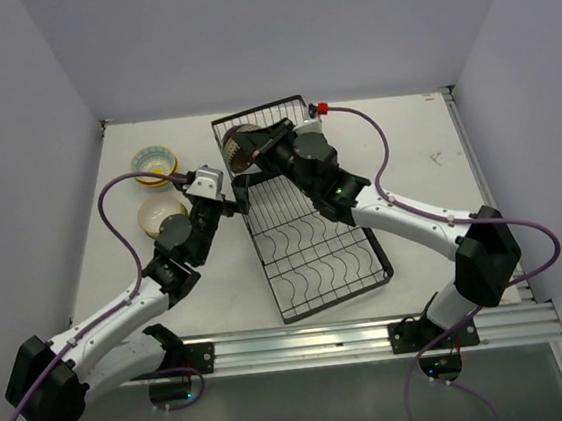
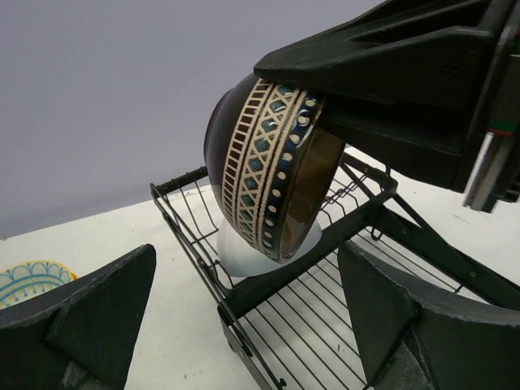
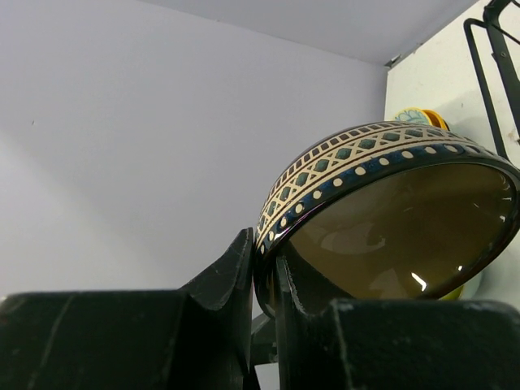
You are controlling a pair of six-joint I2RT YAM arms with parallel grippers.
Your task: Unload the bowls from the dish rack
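The black wire dish rack [image 1: 318, 259] lies slanted mid-table. My right gripper [image 1: 260, 148] is shut on the rim of the dark brown patterned bowl [image 1: 243, 150] and holds it tilted on edge over the rack's small far section. In the right wrist view the fingers [image 3: 244, 276] pinch the bowl's rim [image 3: 390, 219]. In the left wrist view the brown bowl [image 2: 268, 162] hangs just above a white bowl [image 2: 248, 253] lying upside down in the rack [image 2: 244, 299]. My left gripper [image 1: 242, 196] [image 2: 245, 276] is open and empty at the rack's left edge, facing these bowls.
On the table left of the rack stand a stack of bowls, yellow with a pale patterned one on top [image 1: 154, 166], and a cream bowl [image 1: 161, 215]. The patterned bowl's rim shows at the left wrist view's edge [image 2: 32, 280]. Walls close in the table on three sides.
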